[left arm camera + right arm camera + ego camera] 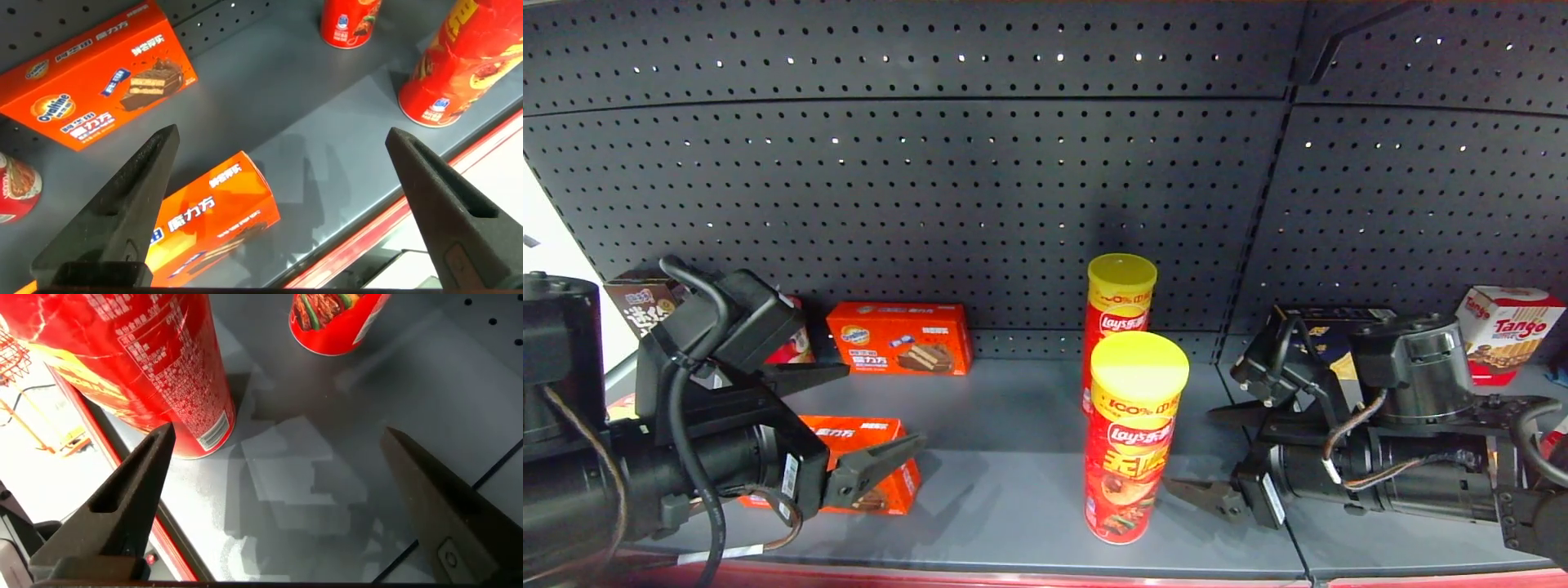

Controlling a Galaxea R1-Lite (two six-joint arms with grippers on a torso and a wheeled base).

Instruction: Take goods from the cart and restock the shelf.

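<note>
Right gripper (pixel 1188 447), jaws spread and empty, sits just beside front red crisp tube with yellow plastic lid (pixel 1135 441). Left gripper (pixel 882 407), likewise spread, hovers over flat orange cardboard wafer box (pixel 845 428). Rear tube (pixel 1121 314) and rear orange box (pixel 900 337) stand behind, so rows probably fill back-to-front.

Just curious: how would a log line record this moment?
left gripper: open, empty, near front orange box | right gripper: open, empty, beside front chip can

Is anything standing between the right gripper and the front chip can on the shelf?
Nothing visible. The right gripper is open beside the front chip can, with just bare shelf between them. The rear can stands farther back, out of the way.
</note>
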